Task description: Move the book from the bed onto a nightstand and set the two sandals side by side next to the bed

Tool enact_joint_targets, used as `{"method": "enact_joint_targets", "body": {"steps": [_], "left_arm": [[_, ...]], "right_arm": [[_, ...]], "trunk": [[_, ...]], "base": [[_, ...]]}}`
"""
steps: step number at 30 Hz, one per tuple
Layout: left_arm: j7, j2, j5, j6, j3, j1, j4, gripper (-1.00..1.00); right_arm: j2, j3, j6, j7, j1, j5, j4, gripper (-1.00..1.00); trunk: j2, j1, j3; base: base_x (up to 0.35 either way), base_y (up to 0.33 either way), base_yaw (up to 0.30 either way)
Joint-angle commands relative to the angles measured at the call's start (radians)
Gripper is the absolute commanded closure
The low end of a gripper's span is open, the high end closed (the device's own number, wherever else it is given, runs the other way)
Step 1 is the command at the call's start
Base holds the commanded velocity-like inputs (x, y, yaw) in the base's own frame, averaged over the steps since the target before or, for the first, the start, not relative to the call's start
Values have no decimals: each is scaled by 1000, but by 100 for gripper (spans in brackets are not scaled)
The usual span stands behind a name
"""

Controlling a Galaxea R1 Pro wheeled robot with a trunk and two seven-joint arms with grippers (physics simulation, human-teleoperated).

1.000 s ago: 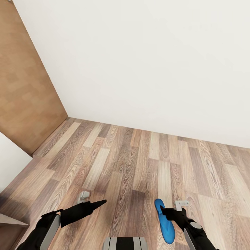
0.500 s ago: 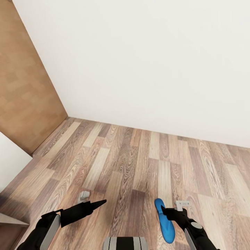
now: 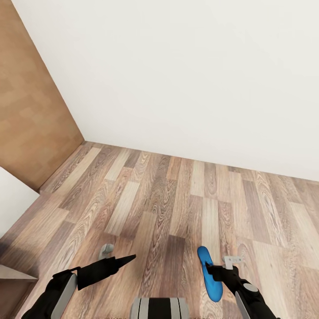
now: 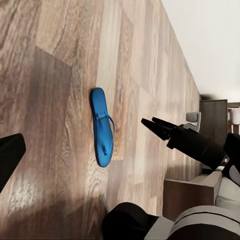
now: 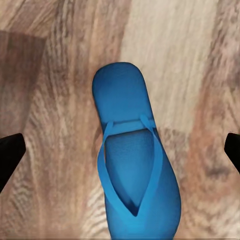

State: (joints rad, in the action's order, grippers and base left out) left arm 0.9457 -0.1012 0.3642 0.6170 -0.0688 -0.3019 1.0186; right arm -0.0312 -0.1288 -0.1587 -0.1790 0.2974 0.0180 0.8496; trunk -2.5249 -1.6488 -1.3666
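One bright blue sandal (image 3: 209,275) lies flat on the wood floor, strap side up. My right gripper (image 3: 212,269) hovers just above it, open. In the right wrist view the sandal (image 5: 132,160) sits between the two widely spread black fingertips (image 5: 10,152). The left wrist view shows the same sandal (image 4: 102,127) with the right gripper (image 4: 156,125) beside it. My left gripper (image 3: 129,258) points across the floor, open and holding nothing. A corner of the bed (image 4: 189,199), with brown frame and off-white mattress, shows in the left wrist view. The book is out of view.
A white wall (image 3: 199,75) rises ahead and a brown wooden door (image 3: 31,115) stands at the left. Wood-plank floor (image 3: 155,199) spreads between them. A dark brown wooden piece (image 4: 215,120), likely the nightstand, stands beside the bed.
The whole head view has shifted a little, so the floor and sandal sit slightly higher in the picture. Both arms keep their pose, and the sandal stays on the floor.
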Motion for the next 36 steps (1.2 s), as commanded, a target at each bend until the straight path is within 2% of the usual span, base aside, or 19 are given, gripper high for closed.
{"method": "enact_joint_targets", "body": {"steps": [1,8,14,16,19,21,22,25,28,31,36], "left_arm": [[1,0,5,7,0,0,0,-100],[1,0,5,7,0,0,0,-100],[10,-1,9,10,-1,0,9,-100],[21,-2,12,15,-1,-1,52,-100],[26,-2,20,39,-2,-13,178,-100],[27,-1,40,87,-1,-27,279,-100],[28,-1,62,133,0,-33,344,-100],[27,3,103,205,3,-39,419,-100],[24,5,119,229,8,-38,441,-100],[16,6,130,244,28,-37,434,-100],[14,6,132,245,34,-36,427,-100]], "right_arm": [[1,-3,-6,-7,0,2,2,-100],[1,-3,-5,-6,0,3,2,-100],[1,-3,-6,-5,0,4,2,-100],[1,-3,-7,-5,0,5,2,-100],[1,-3,-7,-5,0,4,2,-100],[2,-3,-7,-4,0,4,2,-100],[2,-3,-7,-4,0,4,2,-100],[2,-3,-7,-4,0,4,2,-100],[2,-3,-7,-4,0,4,2,-100],[2,-3,-7,-4,0,4,2,-100],[3,-3,-7,-4,0,4,2,-100]], "trunk": [[-1,0,-5],[-2,-3,-32],[-2,-3,-32],[-2,-3,-32],[-2,-3,-32],[-2,-3,-32],[-2,-3,-32],[-2,-3,-32],[-2,-3,-32],[-2,-3,-32],[-2,-4,-36]], "base": [[0,0,0],[0,0,0],[0,0,0],[0,0,0],[0,0,0],[0,0,0],[0,0,0],[0,0,0],[0,0,0],[0,0,0],[0,0,0]]}}
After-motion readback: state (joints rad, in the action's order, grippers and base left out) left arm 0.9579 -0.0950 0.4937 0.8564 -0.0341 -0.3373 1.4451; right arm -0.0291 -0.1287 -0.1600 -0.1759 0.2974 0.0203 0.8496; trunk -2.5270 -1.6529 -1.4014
